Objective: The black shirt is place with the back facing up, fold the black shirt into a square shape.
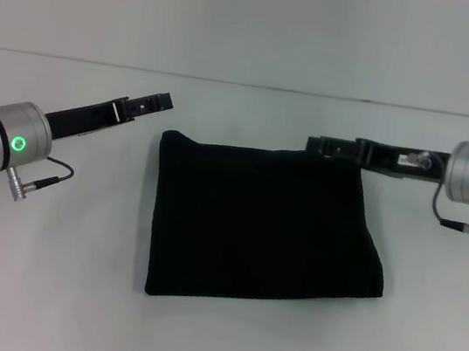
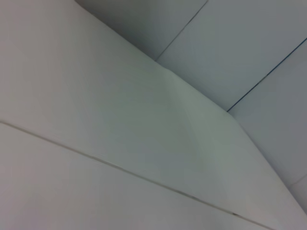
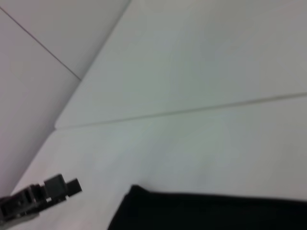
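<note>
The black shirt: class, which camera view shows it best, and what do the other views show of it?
The head view shows it best: the whole black shirt lies folded into a rough rectangle on the white table. The right wrist view catches only one edge and corner of it. The left wrist view shows none of it.

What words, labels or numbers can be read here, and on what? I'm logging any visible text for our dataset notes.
None can be read. The black shirt lies folded on the white table showing only plain black fabric, with no lettering visible. The left gripper and right gripper show no legible markings.
</note>
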